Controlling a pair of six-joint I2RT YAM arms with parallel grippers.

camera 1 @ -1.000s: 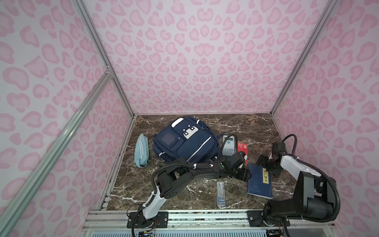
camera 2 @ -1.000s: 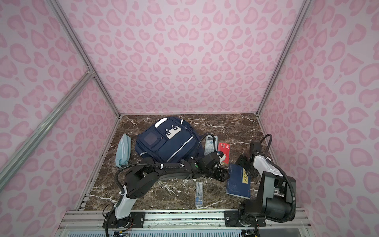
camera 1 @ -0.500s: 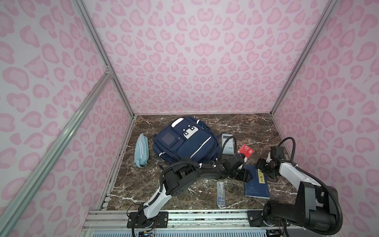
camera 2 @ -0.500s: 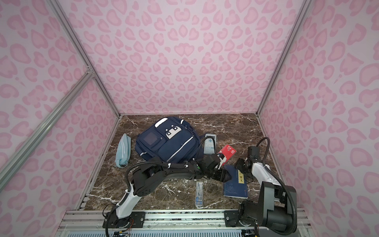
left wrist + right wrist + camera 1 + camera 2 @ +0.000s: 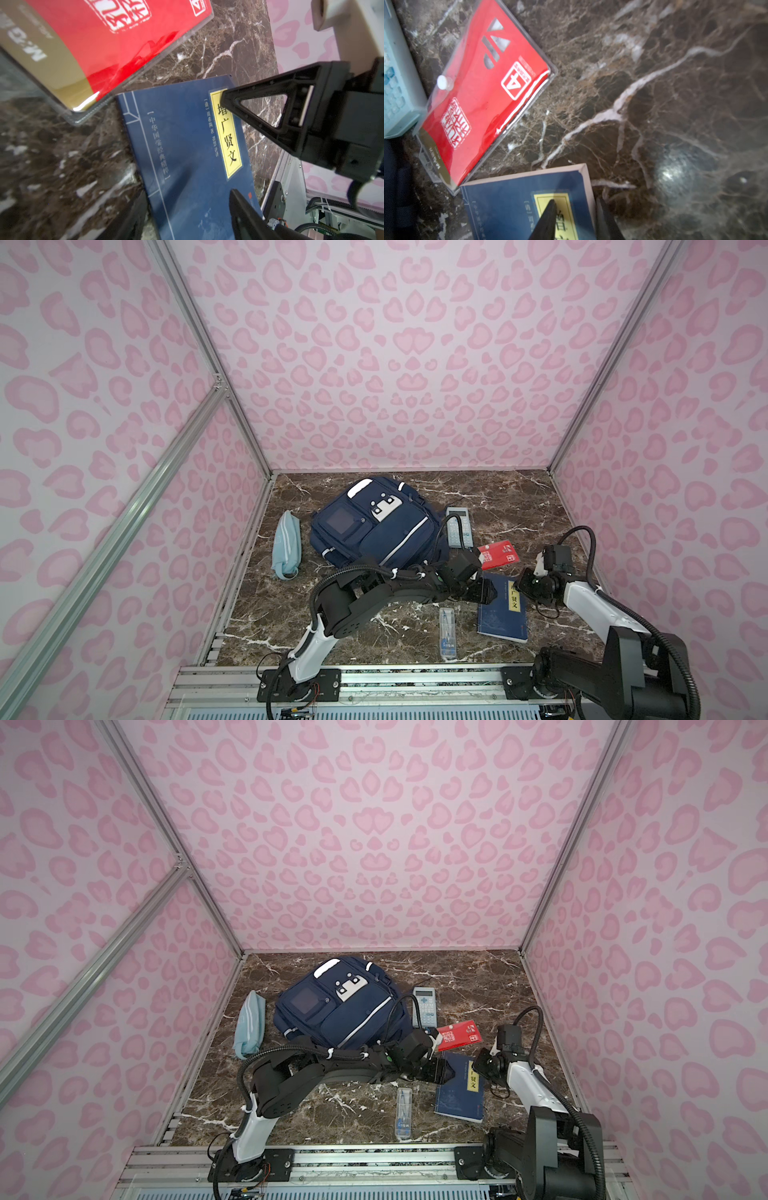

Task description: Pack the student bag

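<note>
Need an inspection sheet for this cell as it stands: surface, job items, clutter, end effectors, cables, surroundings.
Surface: dark marble tabletop, no spills seen.
Job's things: navy backpack lying flat at the back; light-blue pouch beside it on the left; calculator, red card pack, blue book and clear pen case loose on the tabletop.
Clutter: nothing seen.
End effectors: left end effector open over the blue book; right end effector straddles the book's far right corner, grip unclear.
Cables: left wrist cable arcs above the calculator; right wrist cable loops free.
Surroundings: pink-patterned walls, aluminium frame; nothing else seen.
</note>
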